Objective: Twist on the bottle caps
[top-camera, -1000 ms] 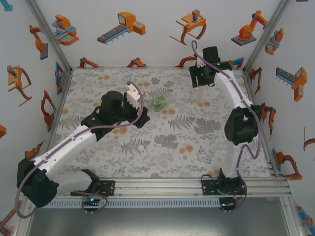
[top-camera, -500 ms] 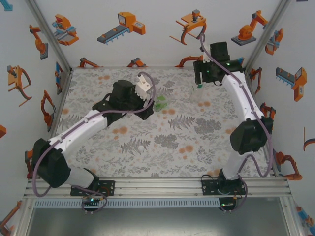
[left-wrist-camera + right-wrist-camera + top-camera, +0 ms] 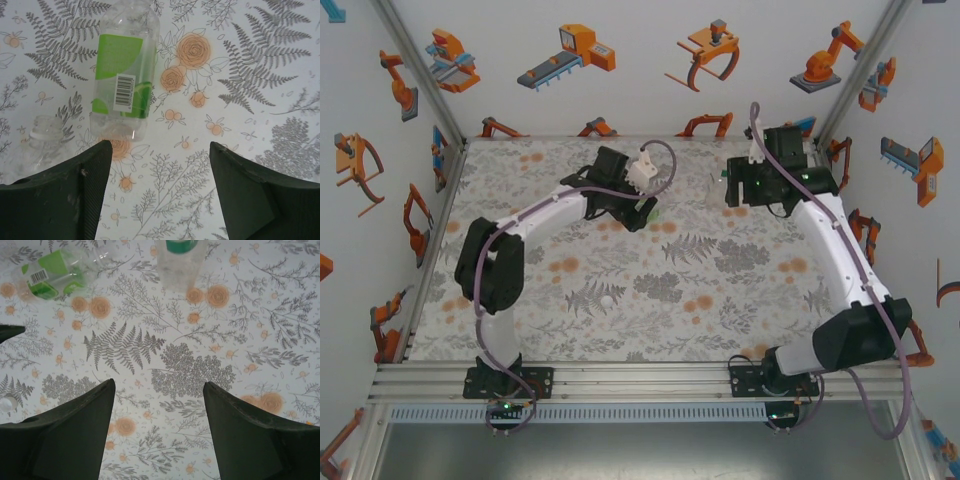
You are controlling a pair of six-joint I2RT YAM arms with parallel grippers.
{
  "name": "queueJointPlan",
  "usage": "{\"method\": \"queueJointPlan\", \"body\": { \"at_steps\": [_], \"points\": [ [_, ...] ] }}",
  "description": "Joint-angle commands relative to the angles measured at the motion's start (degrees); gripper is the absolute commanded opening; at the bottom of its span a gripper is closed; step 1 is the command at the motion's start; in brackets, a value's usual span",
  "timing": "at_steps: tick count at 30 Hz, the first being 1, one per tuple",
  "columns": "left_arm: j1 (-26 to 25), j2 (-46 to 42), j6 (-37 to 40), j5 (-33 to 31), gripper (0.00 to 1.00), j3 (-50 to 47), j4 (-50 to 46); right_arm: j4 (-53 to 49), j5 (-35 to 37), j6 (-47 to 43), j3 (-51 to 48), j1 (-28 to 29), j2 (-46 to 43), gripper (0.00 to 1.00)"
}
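- Left wrist: the left gripper [image 3: 160,147] has its jaws apart, with nothing between them but the bare floral table [image 3: 260,75].
- The green-labelled bottle [image 3: 125,75] lies on its side just beyond the tip of the left finger. Its base points toward the jaws and its neck is cut off by the upper edge.
- An open-necked clear bottle [image 3: 42,137], its threads bare, sits at the left edge beside the labelled one, partly behind the left finger.
- Everything to the right of the lying bottle is open mat.
- Right wrist: the right gripper [image 3: 159,385] also has its jaws spread and empty, with a broad stretch of mat ahead of them.
- The green-labelled bottle shows in the top-left corner. A clear bottle with a green band [image 3: 179,265] is at the top edge, well apart from the fingertips.
- Top external: both arms reach into the far half of the table. The left gripper is over the green-labelled bottle at far-middle. The right gripper is near the far-right corner, close to the side wall [image 3: 910,200].
- A white cap [image 3: 608,299] lies alone mid-table, well apart from the bottles. The near half around it is open.
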Motion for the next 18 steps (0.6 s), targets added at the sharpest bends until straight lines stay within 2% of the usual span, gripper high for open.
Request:
{"method": "queueJointPlan", "body": {
  "at_steps": [1,9,18],
  "points": [
    [0.4,3.6,2.6,0.2,0.75,4.8,-3.2,0.0,-0.5,1.4,-1.9,-0.1,-3.3,0.65],
    [0.6,12.5,1.7,-0.5,0.79,11.8,-2.4,-0.7,-1.4,1.6,-4.0,0.0,-5.7,0.65],
    [0.7,15.9,2.5,-1.9,0.78,14.9,-1.4,-1.9,-2.0,1.1,-5.4,-0.1,-7.2,0.65]
  ]
}}
